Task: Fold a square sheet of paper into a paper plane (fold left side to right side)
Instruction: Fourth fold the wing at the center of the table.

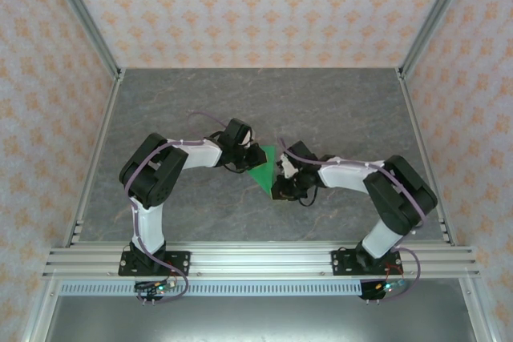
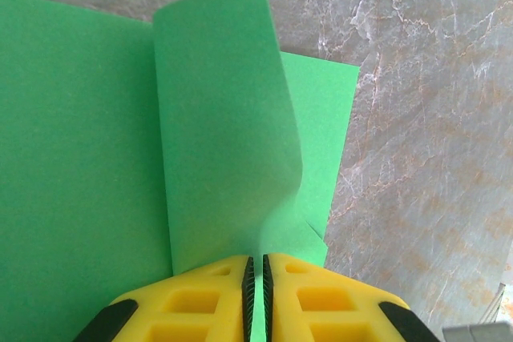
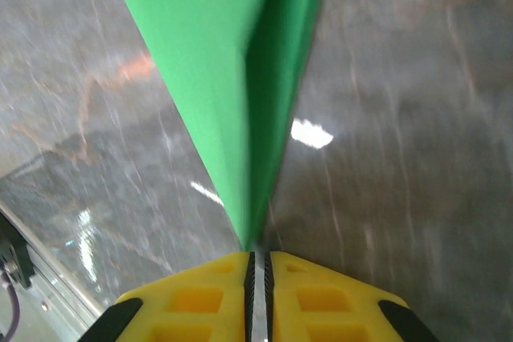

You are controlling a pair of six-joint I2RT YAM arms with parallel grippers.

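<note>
The square sheet of paper (image 1: 262,172), bright green and partly folded, hangs as a triangle between both grippers at the table's middle. My left gripper (image 1: 255,156) is at its upper left edge and my right gripper (image 1: 279,174) at its right side. In the left wrist view the yellow fingers (image 2: 200,294) of the left gripper (image 2: 256,266) are slightly parted over the sheet (image 2: 80,158), and a flap (image 2: 216,118) curls up above the lower layer. In the right wrist view the sheet (image 3: 224,78) narrows down to a point at my right gripper (image 3: 258,258), which is slightly open at that tip.
The grey marbled table top (image 1: 321,102) lies under the paper. An aluminium rail (image 1: 256,260) crosses the near edge, with frame posts along both sides and patterned walls behind. A piece of the rail (image 3: 32,278) appears at the lower left of the right wrist view.
</note>
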